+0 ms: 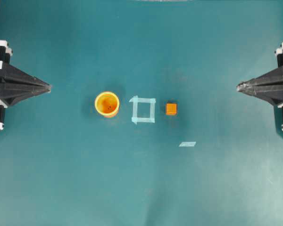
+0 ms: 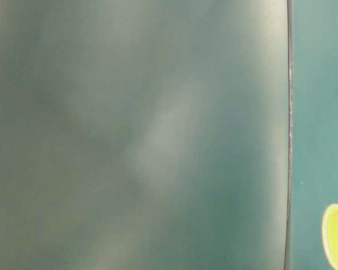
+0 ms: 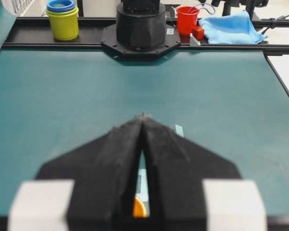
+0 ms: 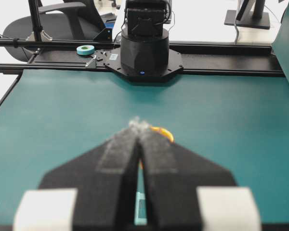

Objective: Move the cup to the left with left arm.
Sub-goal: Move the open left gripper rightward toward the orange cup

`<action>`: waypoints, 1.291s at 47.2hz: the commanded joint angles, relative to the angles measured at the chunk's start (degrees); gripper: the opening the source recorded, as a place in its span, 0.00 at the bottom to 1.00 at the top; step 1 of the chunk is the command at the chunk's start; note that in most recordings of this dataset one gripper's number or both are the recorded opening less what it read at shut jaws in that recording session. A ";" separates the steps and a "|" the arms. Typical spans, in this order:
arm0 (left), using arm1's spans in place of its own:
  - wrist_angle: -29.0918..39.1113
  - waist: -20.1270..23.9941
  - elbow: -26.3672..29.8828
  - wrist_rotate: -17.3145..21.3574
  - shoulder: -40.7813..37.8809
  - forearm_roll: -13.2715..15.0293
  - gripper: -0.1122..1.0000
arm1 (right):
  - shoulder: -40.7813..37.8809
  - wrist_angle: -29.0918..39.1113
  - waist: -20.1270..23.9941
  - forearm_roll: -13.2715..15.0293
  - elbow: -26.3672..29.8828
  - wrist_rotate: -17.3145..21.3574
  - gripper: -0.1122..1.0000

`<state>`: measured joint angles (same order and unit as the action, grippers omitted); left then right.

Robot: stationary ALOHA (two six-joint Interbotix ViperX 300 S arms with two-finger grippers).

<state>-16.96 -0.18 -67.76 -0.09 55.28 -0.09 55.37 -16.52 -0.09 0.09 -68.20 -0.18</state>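
Cup (image 1: 107,103) stands on teal table (image 1: 141,188) in overhead view, just left of tape square (image 1: 143,109); cube (image 1: 171,108) just right of it. We see both arms' jaws shut, empty, well apart from cup. L wrist view: cup sliver behind left gripper (image 3: 143,117). R wrist view: rim peeks past right gripper (image 4: 137,124).

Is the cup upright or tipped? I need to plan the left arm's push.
Upright: the overhead view looks straight into the cup, showing its round yellow rim and orange bottom.
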 commanded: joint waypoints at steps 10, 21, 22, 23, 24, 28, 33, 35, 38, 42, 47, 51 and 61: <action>5.01 0.00 0.62 0.62 -0.62 -0.88 0.10 | -0.35 1.23 0.00 -0.18 2.72 0.44 0.10; 5.01 0.00 0.53 0.44 -0.70 -0.88 0.10 | -0.35 1.41 0.00 -0.18 2.81 0.44 0.10; 5.01 0.00 0.44 0.44 -0.70 -0.88 0.10 | -0.35 1.41 0.00 -0.18 2.81 0.44 0.10; 5.01 0.00 0.35 0.44 -0.70 -0.88 0.11 | -0.35 1.41 0.00 -0.18 2.81 0.35 0.10; 5.01 0.00 0.35 0.35 -0.70 -0.88 0.11 | -0.35 1.41 0.00 -0.18 2.81 0.35 0.10; 5.01 0.00 0.26 0.35 -0.70 -0.88 0.16 | -0.44 1.41 0.00 -0.18 2.72 0.44 0.10; 5.01 0.00 -0.09 0.09 -1.14 -0.88 0.30 | -0.44 1.41 0.00 -0.18 2.81 0.44 0.10; 5.01 0.00 -0.18 -0.26 -1.58 -0.88 0.37 | -0.44 1.41 0.00 -0.18 2.81 0.44 0.10; 5.01 0.00 -0.18 -0.62 -2.55 -0.88 0.48 | -0.44 1.41 0.00 -0.18 2.72 0.44 0.10; 4.48 0.00 -0.26 -0.70 -3.96 -0.88 0.64 | -0.44 1.41 0.00 -0.18 2.81 0.44 0.10; 3.34 0.00 -0.44 -0.53 -6.59 -0.88 0.73 | -0.44 1.49 0.00 -0.18 2.90 0.44 0.10; 2.72 0.00 -0.35 -0.35 -9.05 -0.88 0.72 | -0.44 1.67 0.00 -0.26 3.08 0.44 0.10; 1.76 0.18 0.26 0.62 -16.26 -0.88 0.78 | -0.44 2.29 0.00 -0.18 3.43 0.62 0.10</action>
<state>-14.06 -0.18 -68.64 0.53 41.04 -0.79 55.28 -14.33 -0.09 0.00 -66.53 0.26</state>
